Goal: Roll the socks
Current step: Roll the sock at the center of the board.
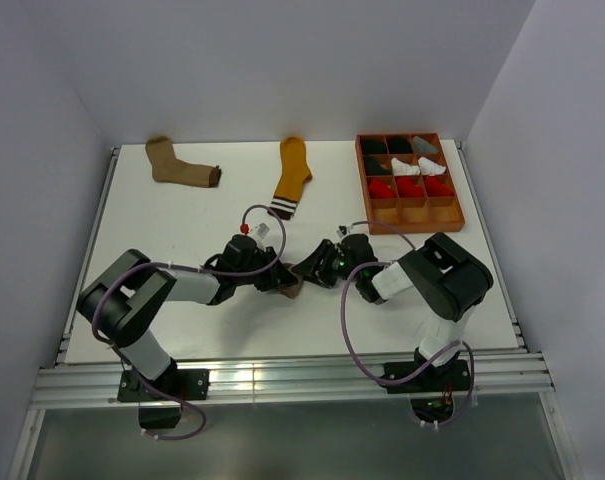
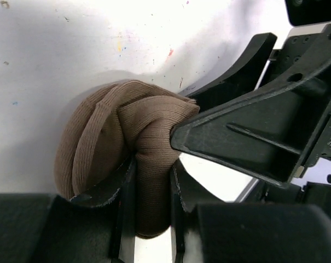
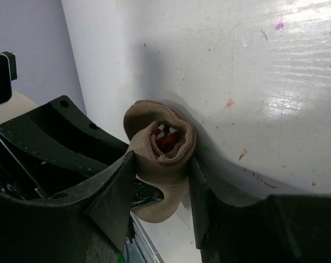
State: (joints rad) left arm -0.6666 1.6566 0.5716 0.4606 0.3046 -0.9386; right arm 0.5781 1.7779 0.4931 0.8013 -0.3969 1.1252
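Note:
The light brown sock [image 1: 293, 289] is a tight roll at the table's middle, between both grippers. In the left wrist view my left gripper [image 2: 151, 186] is shut on a fold of the sock [image 2: 116, 137]. The right wrist view shows my right gripper [image 3: 161, 175] with its fingers closing on both sides of the roll [image 3: 165, 159]. The red-white cuff [image 3: 166, 137] is tucked inside. The tan sock with the dark cuff [image 1: 180, 165] lies flat at the far left. The mustard yellow sock [image 1: 293, 175] lies flat at the far middle.
An orange compartment tray [image 1: 459, 215] with rolled black, grey, white and red bundles stands at the far right. The right gripper's finger [image 2: 247, 137] fills the right half of the left wrist view, close to the sock.

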